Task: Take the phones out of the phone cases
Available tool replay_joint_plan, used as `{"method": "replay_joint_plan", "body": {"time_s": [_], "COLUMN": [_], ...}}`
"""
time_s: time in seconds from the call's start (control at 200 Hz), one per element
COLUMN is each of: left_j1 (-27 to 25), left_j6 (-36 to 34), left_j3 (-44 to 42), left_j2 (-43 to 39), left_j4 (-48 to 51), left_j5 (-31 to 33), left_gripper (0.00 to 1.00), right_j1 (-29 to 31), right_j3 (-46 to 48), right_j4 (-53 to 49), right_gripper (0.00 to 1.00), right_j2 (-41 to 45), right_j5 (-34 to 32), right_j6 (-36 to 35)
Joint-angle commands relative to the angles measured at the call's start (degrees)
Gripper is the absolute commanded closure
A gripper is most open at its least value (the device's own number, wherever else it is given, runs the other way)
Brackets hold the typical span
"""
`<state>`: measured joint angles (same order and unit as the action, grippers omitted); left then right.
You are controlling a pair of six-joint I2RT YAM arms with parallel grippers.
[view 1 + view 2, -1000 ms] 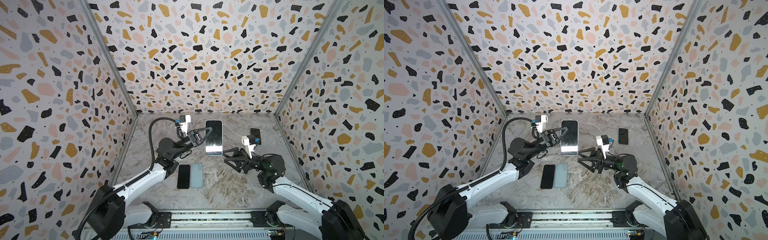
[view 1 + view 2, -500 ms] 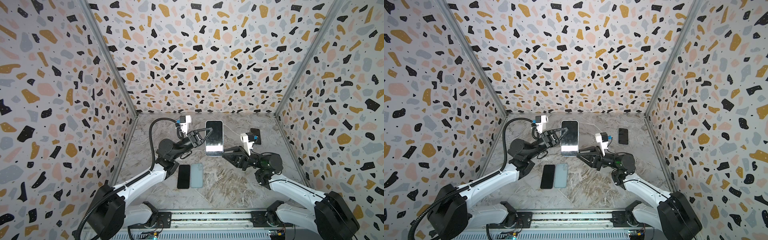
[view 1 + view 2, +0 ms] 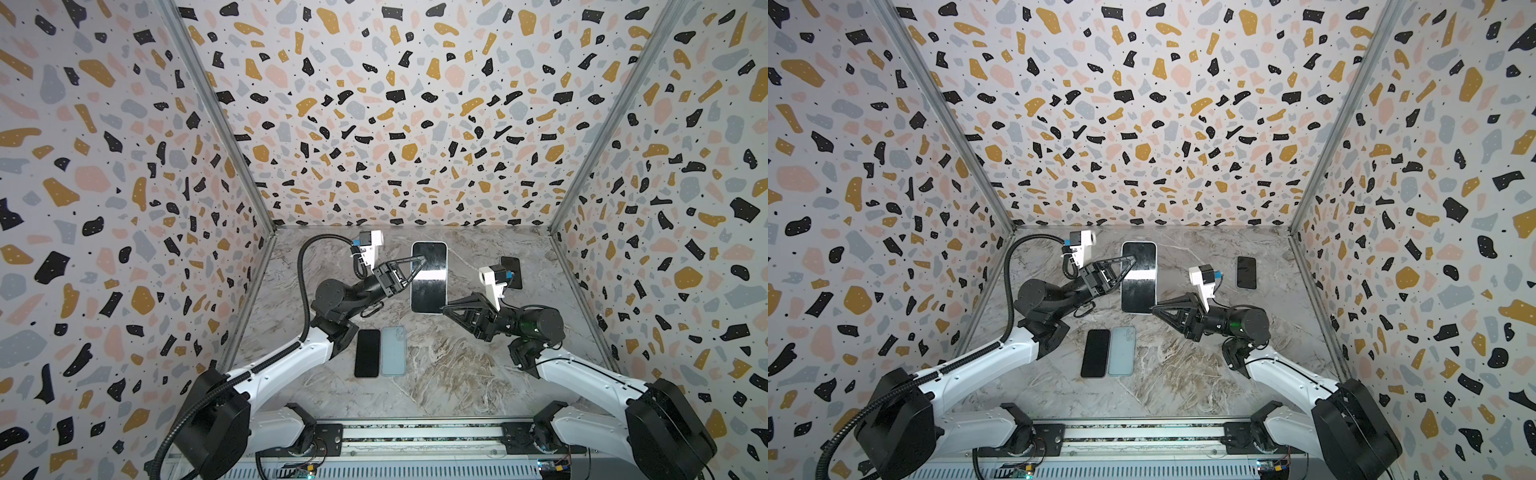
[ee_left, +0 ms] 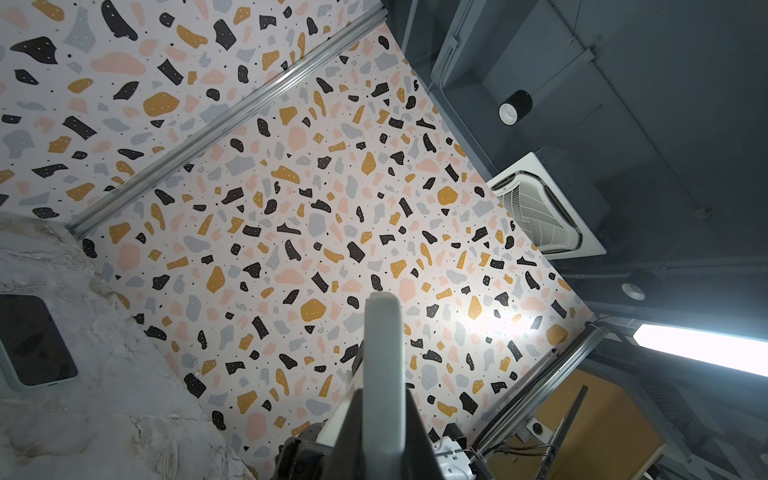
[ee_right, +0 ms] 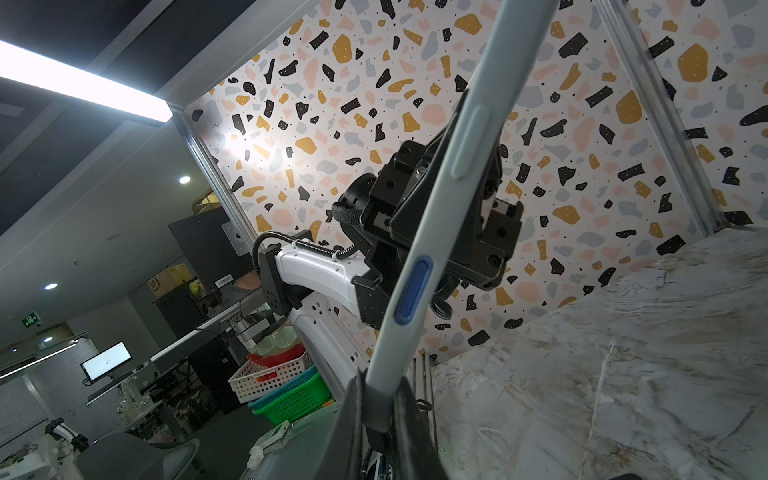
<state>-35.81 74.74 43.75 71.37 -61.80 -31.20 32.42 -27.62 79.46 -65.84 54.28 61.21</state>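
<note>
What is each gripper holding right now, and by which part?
Both hold the cased phone: the left gripper pinches its left long edge, the right gripper its near right corner.

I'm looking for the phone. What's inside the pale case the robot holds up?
A phone sits inside the case; its black screen shows. The case covers its back and edges, so those cannot be seen.

The phone case [image 5: 438, 224] runs off the right wrist view's edge; the left wrist view crops another phone [image 4: 33, 340]
</note>
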Motion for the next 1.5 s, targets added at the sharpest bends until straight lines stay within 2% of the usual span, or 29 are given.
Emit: {"method": "replay_joint_plan", "body": {"time_s": [0.0, 0.255, 0.476, 0.601, 1.036, 1.322, 1.497], "left_j1": [-0.4, -1.9, -4.1, -4.7, -5.9, -5.9, -5.9], "left_j6": [3.7, 0.4, -0.1, -0.7, 0.8, 1.0, 0.7], "left_j3": [1.8, 5.0, 7.1, 7.1, 6.2, 6.0, 5.7], "left_j2": [-0.3, 0.3, 2.7, 3.2, 4.3, 3.7, 3.5], "left_j4": [-2.3, 8.2, 12.6, 13.8, 11.6, 10.6, 10.4], "left_j5": [0.4, 0.3, 0.1, 0.4, 0.4, 1.1, 1.4], "left_gripper": [1.0, 1.0, 1.0, 1.0, 1.0, 1.0, 1.0], "right_j1": [0.3, 0.3, 0.3, 0.2, -1.2, -1.5, -1.4], "right_j3": [-2.7, -4.1, -7.0, -9.0, -9.4, -8.5, -8.3], "right_j4": [6.3, 6.3, 5.9, 1.3, -10.8, -12.8, -12.5], "right_gripper": [0.98, 0.98, 0.98, 0.99, 1.0, 0.99, 0.97], "right_j2": [0.5, -1.0, -3.1, -3.2, -1.6, -0.3, -0.3], "right_j5": [5.6, 10.3, 12.4, 12.4, 3.5, -2.9, -4.2], "right_j6": [-5.0, -11.3, -14.0, -16.9, -22.8, -20.7, -18.3]}}
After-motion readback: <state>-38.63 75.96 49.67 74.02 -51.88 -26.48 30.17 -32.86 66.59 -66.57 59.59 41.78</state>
